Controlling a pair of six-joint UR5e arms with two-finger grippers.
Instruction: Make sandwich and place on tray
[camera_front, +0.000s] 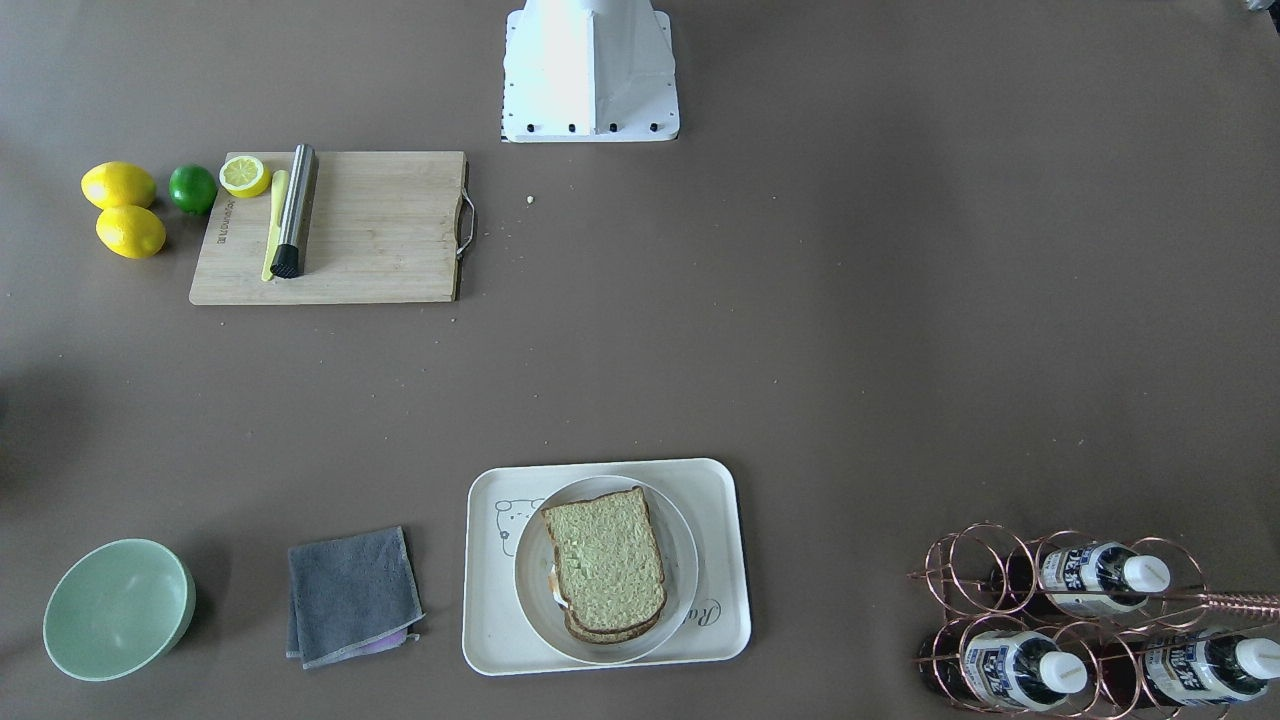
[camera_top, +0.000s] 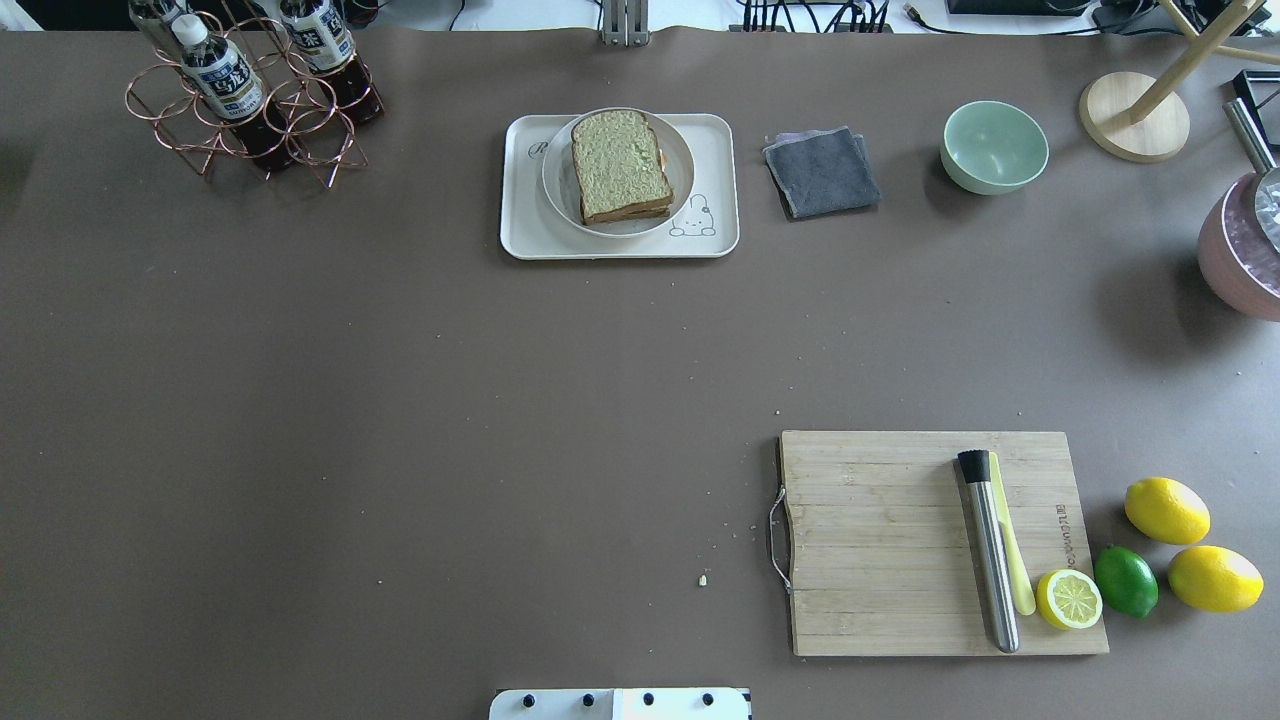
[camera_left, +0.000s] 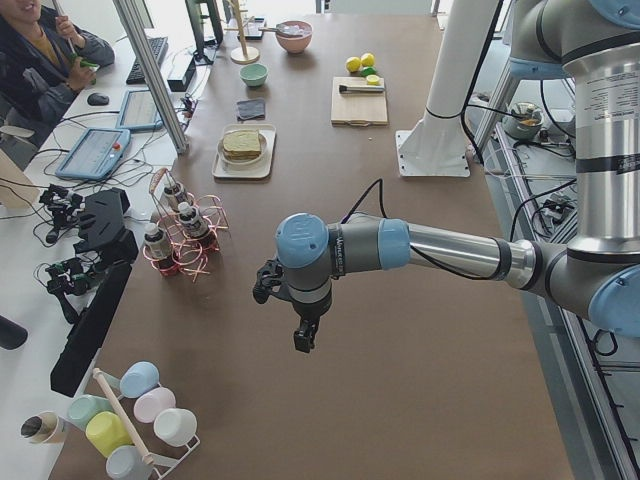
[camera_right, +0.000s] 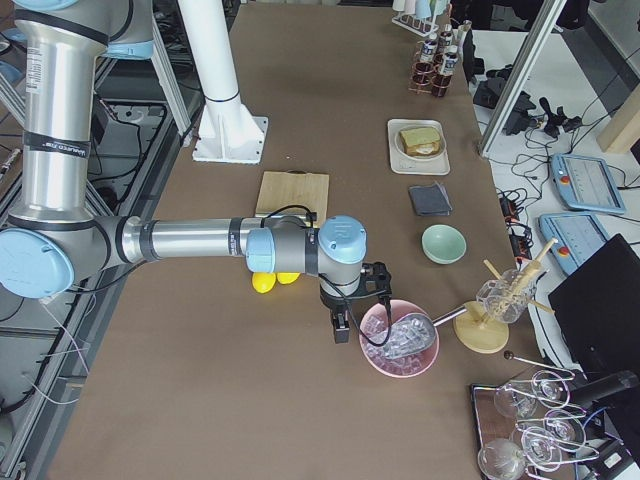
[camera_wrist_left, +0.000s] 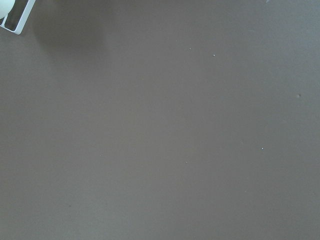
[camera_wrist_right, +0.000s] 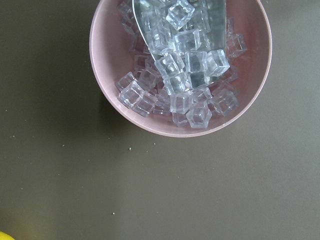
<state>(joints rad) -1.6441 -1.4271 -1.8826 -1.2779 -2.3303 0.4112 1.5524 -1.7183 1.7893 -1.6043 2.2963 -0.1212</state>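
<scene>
- In the overhead view the wooden cutting board lay at lower right, nearest the robot, carrying a steel bar tool and a half lemon; no part of the sandwich lay on it, so it read as a side station, not the goal
- The left gripper hung over bare table in the middle of the exterior left view, well apart from the tray; it showed only from that side, so I cannot tell how wide its fingers stood, but it held nothing
- The right gripper hung just beside the pink bowl of ice cubes, lower centre of the exterior right view; its opening cannot be told either
- The 2 arms sat toward opposite ends of the table, probably parked there to leave the tray unobstructed
- Farthest off, at upper centre of the overhead view, the tray held a round white plate, and the sandwich rested on that plate: 2 slices stacked nearly edge to edge, with a pale sliver at the seam that was probably the egg
- Because the plate sat wholly inside the tray's rim, the sandwich counted as on the tray, and the task looked finished
</scene>
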